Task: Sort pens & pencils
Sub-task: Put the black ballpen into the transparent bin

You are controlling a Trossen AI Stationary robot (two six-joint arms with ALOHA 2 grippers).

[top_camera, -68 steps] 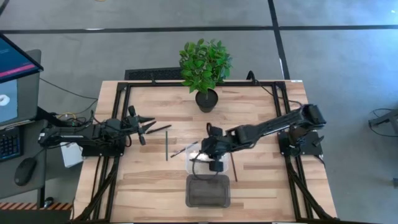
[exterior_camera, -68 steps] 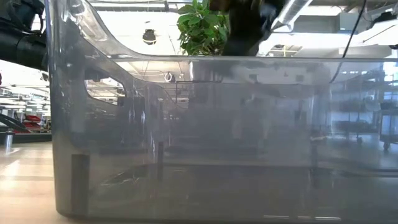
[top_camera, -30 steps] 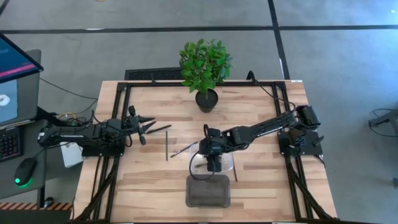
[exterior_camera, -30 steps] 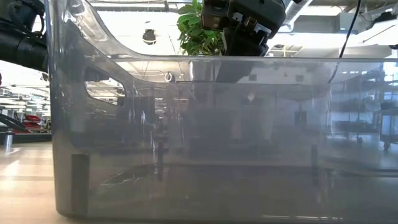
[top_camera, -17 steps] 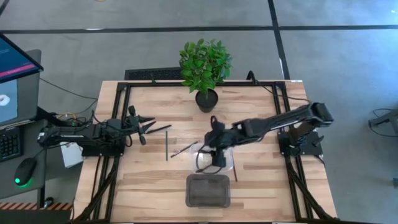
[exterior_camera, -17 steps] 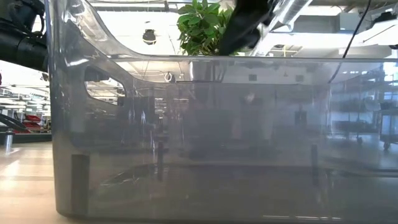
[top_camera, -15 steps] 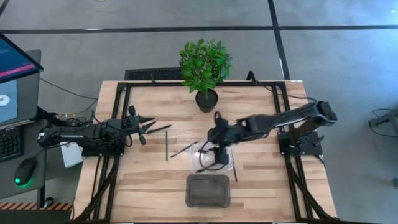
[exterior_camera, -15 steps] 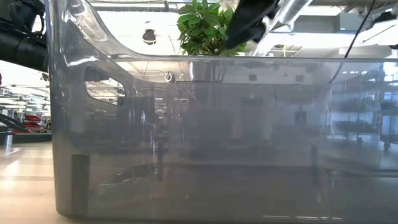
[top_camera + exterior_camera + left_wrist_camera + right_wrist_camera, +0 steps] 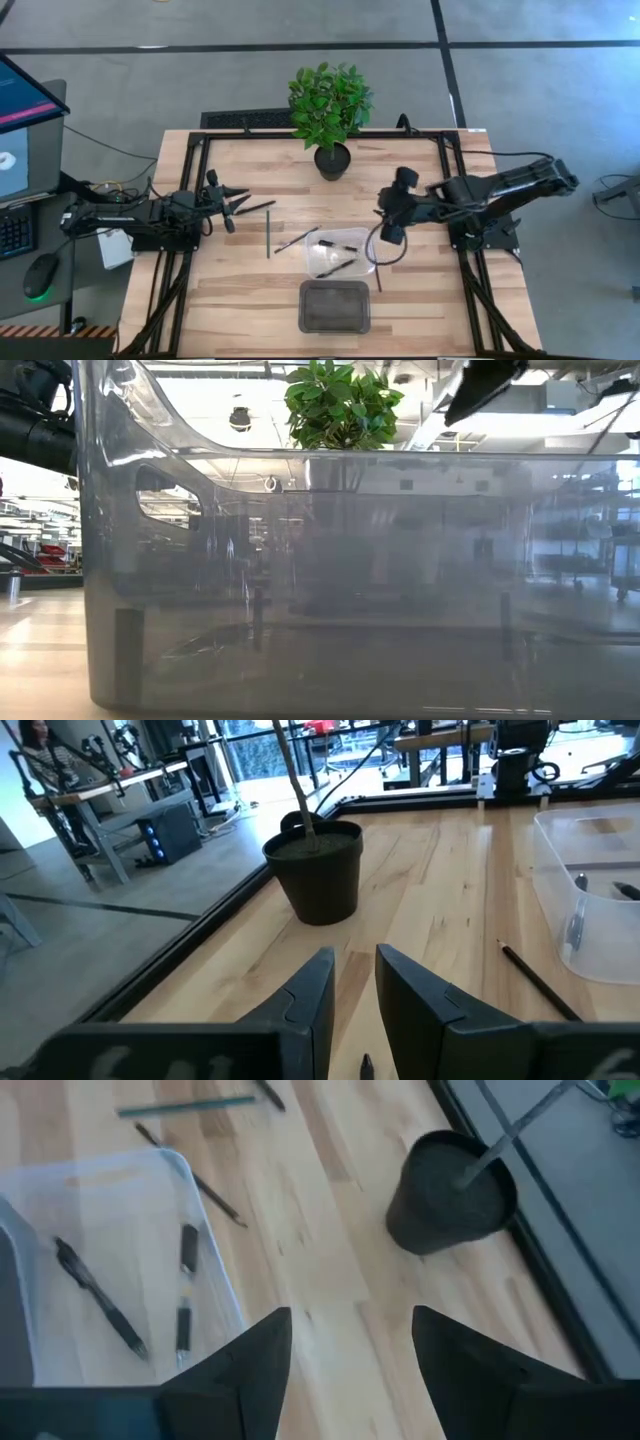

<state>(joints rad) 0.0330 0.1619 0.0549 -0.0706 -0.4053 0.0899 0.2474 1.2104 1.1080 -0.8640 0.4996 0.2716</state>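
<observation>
Tabletop [image 9: 240, 290]: two binned pens [image 9: 337, 256].

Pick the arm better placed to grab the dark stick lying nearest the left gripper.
Left, probably. The left gripper hovers open just beside that short black stick on the wooden table. The right gripper, also open and empty, hangs beyond the clear plastic bin.
</observation>
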